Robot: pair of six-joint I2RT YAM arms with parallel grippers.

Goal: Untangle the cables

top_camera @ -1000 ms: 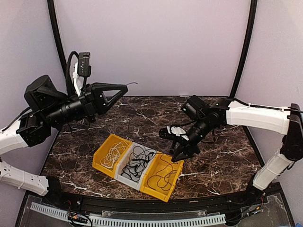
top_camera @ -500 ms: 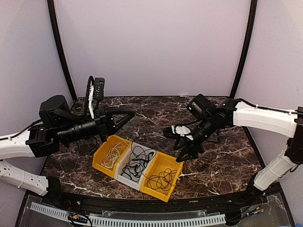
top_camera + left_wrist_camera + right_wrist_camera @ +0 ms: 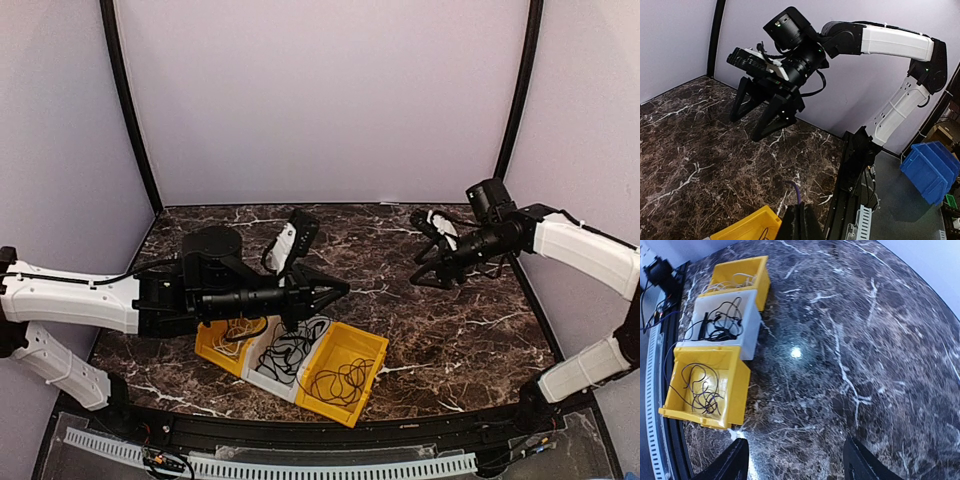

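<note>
Swung across the bins (image 3: 376,346), clenched left tool (image 3: 340,291) half hides cables (image 3: 290,350); right tool (image 3: 796,452) released.

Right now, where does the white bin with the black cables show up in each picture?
Top external: the white bin sits lower centre, between two yellow bins, holding black cables.
Left wrist: not in it.
Right wrist: upper left, middle of the row of three.
Shared landmark: the dark marble table, seen in all three views.
</note>
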